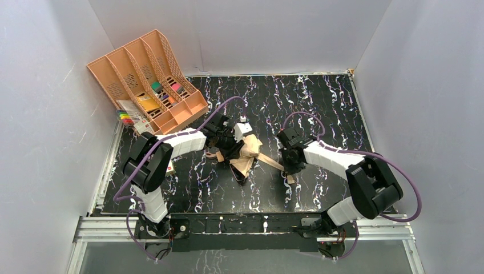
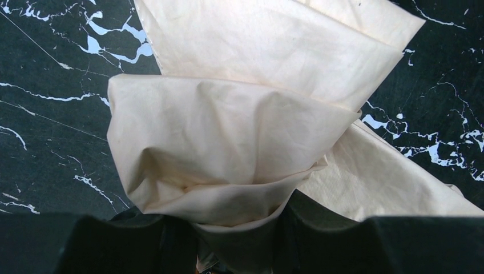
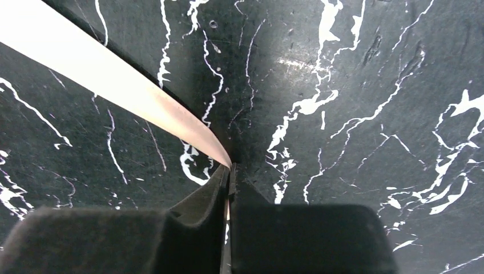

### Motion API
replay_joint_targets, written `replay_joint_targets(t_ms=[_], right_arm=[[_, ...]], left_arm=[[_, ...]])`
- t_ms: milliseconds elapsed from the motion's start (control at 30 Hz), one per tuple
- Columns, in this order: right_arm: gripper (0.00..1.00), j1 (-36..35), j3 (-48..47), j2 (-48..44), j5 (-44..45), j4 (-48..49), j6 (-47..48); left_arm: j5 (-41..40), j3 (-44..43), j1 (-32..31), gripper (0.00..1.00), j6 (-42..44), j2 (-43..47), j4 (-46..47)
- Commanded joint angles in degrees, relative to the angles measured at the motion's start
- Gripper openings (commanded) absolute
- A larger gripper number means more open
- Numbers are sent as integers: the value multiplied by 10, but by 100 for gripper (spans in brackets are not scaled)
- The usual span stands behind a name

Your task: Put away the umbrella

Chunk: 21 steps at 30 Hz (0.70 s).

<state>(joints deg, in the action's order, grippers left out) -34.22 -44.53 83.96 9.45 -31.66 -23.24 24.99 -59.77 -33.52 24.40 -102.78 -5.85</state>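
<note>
Tan umbrella point(image 2: 228, 142) cloth sits pinched in the left gripper point(image 2: 240, 222), its strap point(image 3: 114, 90) running leftward from the right gripper point(image 3: 228, 182) squeezing it.

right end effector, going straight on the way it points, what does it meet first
Probably the black white-veined marble tabletop just beyond the pale tan umbrella strap it pinches; depth unclear.

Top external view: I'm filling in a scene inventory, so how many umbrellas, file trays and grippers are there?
umbrella: 1
file tray: 1
grippers: 2 (left gripper, right gripper)
Total: 4
</note>
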Motion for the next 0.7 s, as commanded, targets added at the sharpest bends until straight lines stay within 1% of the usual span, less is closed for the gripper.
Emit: replay_joint_targets(t_ms=[0, 100, 167, 433, 567, 667], right_arm=[[0, -12, 31, 33, -23, -11, -37], [0, -38, 39, 21, -36, -14, -57], [0, -68, 47, 15, -48, -16, -76], [0, -228, 79, 7, -99, -15, -179], [0, -306, 72, 4, -116, -11, -219], [0, -351, 64, 13, -134, 6, -232]], left_arm=[[-83, 2, 5, 0, -23, -22, -55], [-89, 1, 11, 0, -41, -28, -48], [-83, 0, 21, 0, -56, -29, -42], [-80, -2, 45, 0, -70, -22, -38], [-83, -5, 49, 0, -74, -22, -38], [-87, -10, 51, 0, -79, -25, -41]])
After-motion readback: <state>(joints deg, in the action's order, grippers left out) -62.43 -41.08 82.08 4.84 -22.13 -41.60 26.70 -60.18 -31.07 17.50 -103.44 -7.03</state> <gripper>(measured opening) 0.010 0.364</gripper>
